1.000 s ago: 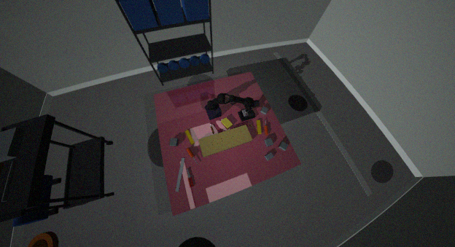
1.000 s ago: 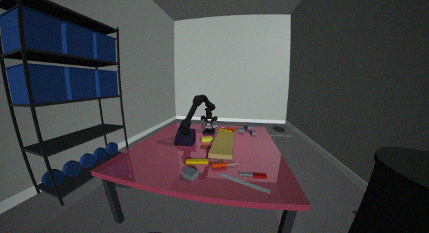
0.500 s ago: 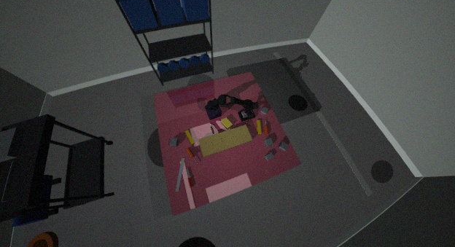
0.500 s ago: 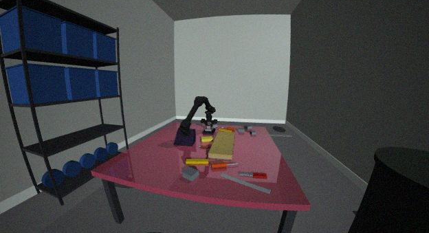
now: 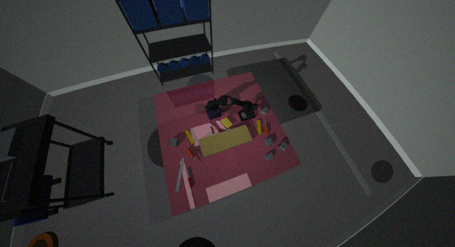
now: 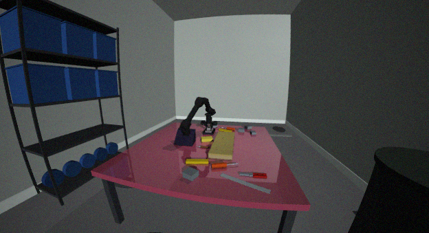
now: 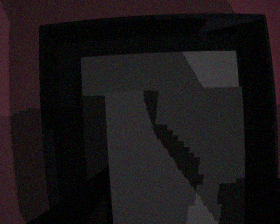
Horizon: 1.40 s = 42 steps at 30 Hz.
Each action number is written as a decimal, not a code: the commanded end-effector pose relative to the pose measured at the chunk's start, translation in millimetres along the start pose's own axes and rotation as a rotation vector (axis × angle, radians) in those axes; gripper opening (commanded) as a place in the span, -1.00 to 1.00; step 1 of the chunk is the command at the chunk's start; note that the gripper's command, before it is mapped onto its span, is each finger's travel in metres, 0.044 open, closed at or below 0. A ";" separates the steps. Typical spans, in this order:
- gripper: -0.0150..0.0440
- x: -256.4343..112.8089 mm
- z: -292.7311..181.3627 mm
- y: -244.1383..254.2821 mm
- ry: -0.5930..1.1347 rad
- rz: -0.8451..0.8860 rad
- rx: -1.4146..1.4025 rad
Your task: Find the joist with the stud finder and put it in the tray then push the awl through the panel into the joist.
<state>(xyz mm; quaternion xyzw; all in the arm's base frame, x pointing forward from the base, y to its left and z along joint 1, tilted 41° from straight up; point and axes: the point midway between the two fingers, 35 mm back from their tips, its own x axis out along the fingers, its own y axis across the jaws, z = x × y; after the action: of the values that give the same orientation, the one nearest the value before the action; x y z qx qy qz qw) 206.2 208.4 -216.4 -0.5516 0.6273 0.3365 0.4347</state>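
Note:
My gripper (image 5: 245, 114) (image 6: 208, 127) (image 7: 176, 207) is shut on the grey stud finder (image 7: 136, 150), low at the black tray (image 5: 249, 119) (image 7: 61, 40). In the wrist view the tray's dark walls frame the stud finder; I cannot tell whether it touches the tray floor. The long yellowish floor panel (image 5: 226, 140) (image 6: 221, 146) lies in front of the arm, with small dark dots on top. The awl (image 5: 212, 129) (image 6: 204, 147), with a brown handle, lies beside the panel on the arm's side. The joist is hidden.
A yellow block (image 5: 227, 122) (image 6: 207, 139) lies between arm base and panel. Yellow bars (image 5: 259, 127) (image 6: 196, 161) and orange-handled tools (image 5: 266, 130) (image 6: 218, 165) lie beyond both panel ends. Several grey blocks, a grey strip (image 5: 180, 174) (image 6: 245, 183) and a red-handled tool (image 6: 259, 175) lie farther out.

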 end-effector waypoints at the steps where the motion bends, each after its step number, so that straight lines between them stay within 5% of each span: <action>1: -0.49 5.4 -2.9 0.4 0.003 -0.003 -0.006; 6: -0.49 5.4 -2.9 0.4 0.003 -0.003 -0.006; 18: 0.58 3.9 -2.3 0.8 0.003 0.001 -0.002; 23: 1.00 -31.2 11.4 -0.8 0.002 0.002 -0.002; 27: 1.00 -84.9 24.4 1.5 0.001 0.004 -0.003; 32: 1.00 -76.0 15.7 -9.1 -0.004 -0.008 0.028; 42: 1.00 -114.5 -118.9 -107.6 0.045 -0.057 0.561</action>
<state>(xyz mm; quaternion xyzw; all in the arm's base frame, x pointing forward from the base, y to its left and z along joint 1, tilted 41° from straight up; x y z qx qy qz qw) 281.3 174.7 -86.4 -0.4702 0.6719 0.1942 0.5383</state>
